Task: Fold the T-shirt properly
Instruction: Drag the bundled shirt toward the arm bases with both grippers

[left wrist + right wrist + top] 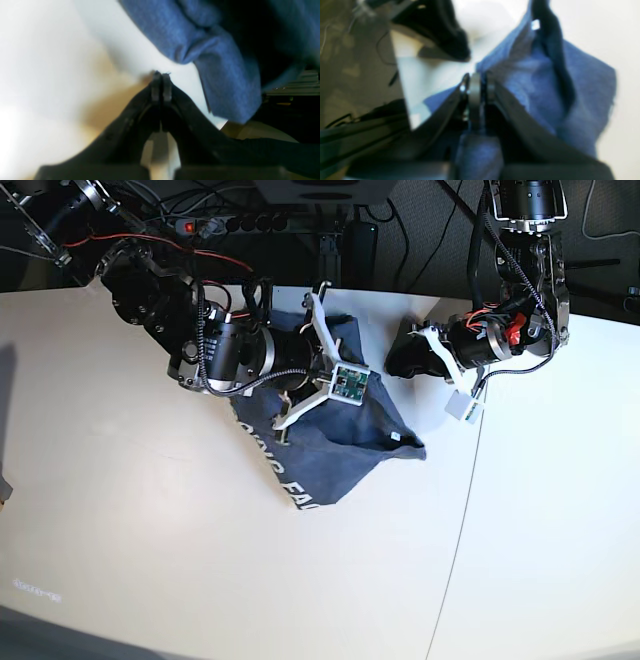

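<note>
T-shirt (330, 450) crumpled in heap mid-counter (150, 530), lettering partly showing. Right hand (477, 82) clamped on cloth fold. Left hand (161, 83) closed, empty, beside shirt. Step: still spreading out. Next: left hand needs opposite edge, then pull flat.

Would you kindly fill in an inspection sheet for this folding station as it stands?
Surface: white table, a seam running down its right part.
Job's things: T-shirt crumpled, blue-grey, white lettering partly showing.
Clutter: nothing seen.
Grippers: right gripper shut on T-shirt cloth; left gripper shut, empty, beside the shirt.
Cables: red and black wires along the arms and back edge.
Surroundings: dark area behind the table, power strip.
</note>
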You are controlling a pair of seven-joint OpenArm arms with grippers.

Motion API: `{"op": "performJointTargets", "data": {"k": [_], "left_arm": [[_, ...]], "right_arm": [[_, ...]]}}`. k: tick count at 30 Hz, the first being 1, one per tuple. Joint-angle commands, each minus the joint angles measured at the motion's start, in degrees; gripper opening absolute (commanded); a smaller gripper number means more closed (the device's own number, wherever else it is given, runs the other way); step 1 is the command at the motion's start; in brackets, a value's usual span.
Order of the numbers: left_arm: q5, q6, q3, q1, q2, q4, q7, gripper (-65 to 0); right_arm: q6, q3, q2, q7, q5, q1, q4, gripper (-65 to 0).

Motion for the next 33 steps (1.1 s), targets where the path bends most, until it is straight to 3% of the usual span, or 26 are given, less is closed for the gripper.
{"op": "performJointTargets", "data": {"k": [1,9,19,25,29,33], "left_arm": [[-0.8,-1.1,-0.2,-0.5,-0.2,0.6,-0.4,-65.0],[-0.7,-1.1,-0.1,-0.4,-0.2,0.6,0.8,-65.0],[-0.7,-1.1,-0.1,-0.3,-0.2,0.6,0.9,-65.0],[-2.9,-1.1,-3.9,-0.3,-4.0,0.6,0.9,-65.0],[-5.7,-1.1,-9.0,-0.3,-5.6,0.6,3.1,-65.0],[-8.2,-1.1,-9.9,0.7,-7.1,0.6,4.8,-65.0]], "right_arm": [[3.1,-0.8,-0.8,1.5,1.0,0.7,1.1,-65.0],[3.1,-4.4,-4.2,1.5,-0.7,0.6,1.1,-65.0],[3.1,-4.4,-5.1,1.6,-1.1,0.6,1.0,-65.0],[3.1,-4.4,-6.9,1.6,-0.6,0.6,1.0,-65.0],[3.1,-4.4,-6.9,1.5,-1.7,0.6,1.0,-65.0],[3.1,-4.4,-6.9,1.6,-2.4,0.6,1.0,-65.0]]}}
